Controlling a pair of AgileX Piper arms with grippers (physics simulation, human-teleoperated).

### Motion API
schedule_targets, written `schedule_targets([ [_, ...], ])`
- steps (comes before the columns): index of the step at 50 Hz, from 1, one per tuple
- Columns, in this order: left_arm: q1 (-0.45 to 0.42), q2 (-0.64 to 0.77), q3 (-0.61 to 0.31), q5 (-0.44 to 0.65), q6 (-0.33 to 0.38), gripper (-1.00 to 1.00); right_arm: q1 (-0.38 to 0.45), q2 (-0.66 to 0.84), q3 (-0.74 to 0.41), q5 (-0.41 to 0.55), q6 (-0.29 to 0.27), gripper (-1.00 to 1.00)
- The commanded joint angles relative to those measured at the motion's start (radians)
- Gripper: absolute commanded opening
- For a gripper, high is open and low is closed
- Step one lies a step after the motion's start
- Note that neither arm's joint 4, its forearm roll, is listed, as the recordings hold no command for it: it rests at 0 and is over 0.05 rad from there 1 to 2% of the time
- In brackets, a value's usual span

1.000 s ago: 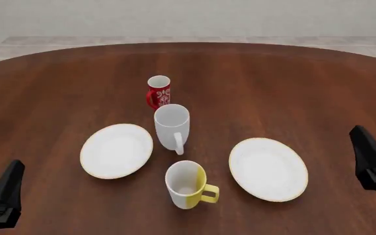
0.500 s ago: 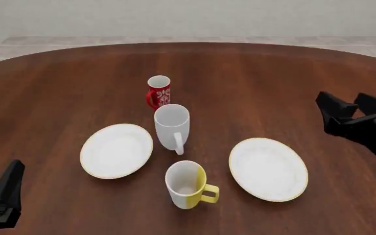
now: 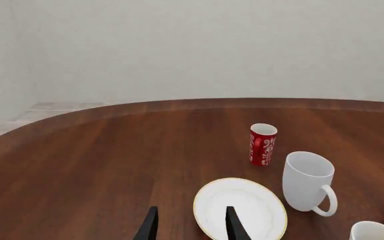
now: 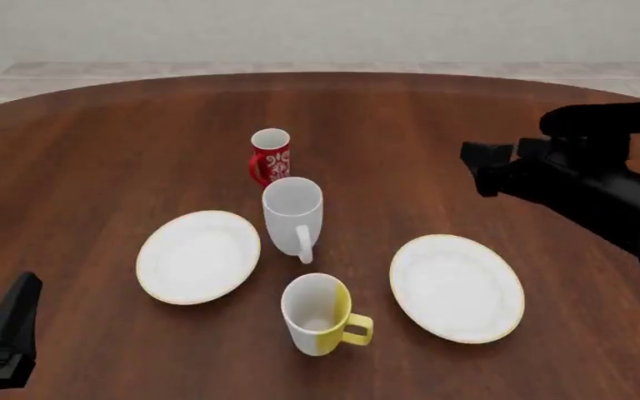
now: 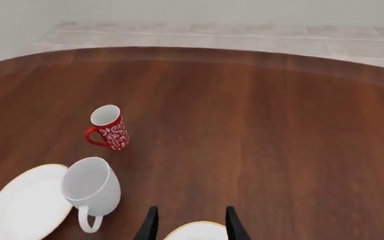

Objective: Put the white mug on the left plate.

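Both claws carry nothing: the right claw (image 4: 478, 171) hangs above the tabletop (image 4: 432, 125) on the right side, well apart from the mugs, and its wrist view shows two dark fingers (image 5: 149, 225) spread apart with bare wood and a plate's edge between them — released. At the near left corner of the front view only a dark part of the left claw (image 4: 7, 321) shows; its wrist view shows two fingers (image 3: 149, 227) parted in the same way, also released, with the left plate (image 3: 240, 208) just beyond one fingertip. Upright near the middle of the tabletop stands the white mug (image 4: 293, 214), its loop handle turned toward the arms' side, its base just beside the right edge of the left plate (image 4: 197, 256) — whether the two touch I cannot tell. Behind the white mug, close to it, stands the small red mug (image 4: 270, 155) with a white pattern. Nearer the arms sits the yellow-and-white mug (image 4: 317, 313), its yellow handle pointing right, between the left plate and the right plate (image 4: 456, 287). Neither plate has anything on it.
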Motion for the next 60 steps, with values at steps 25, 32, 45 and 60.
schedule_targets([
  [25, 0.000, 0.000, 0.000, 0.000, 0.000, 1.00, 0.199, 0.265, -0.200, 0.028, 0.050, 1.00],
  [32, 0.000, 0.000, 0.000, 0.000, 0.000, 1.00, 0.240, 0.319, -0.248, 0.047, 0.046, 1.00],
  [45, 0.000, 0.000, 0.000, 0.000, 0.000, 1.00, 0.293, 0.385, -0.292, 0.041, 0.066, 1.00],
  [60, 0.000, 0.001, 0.000, 0.000, 0.000, 1.00, 0.354, 0.477, -0.328, 0.020, 0.105, 1.00],
])
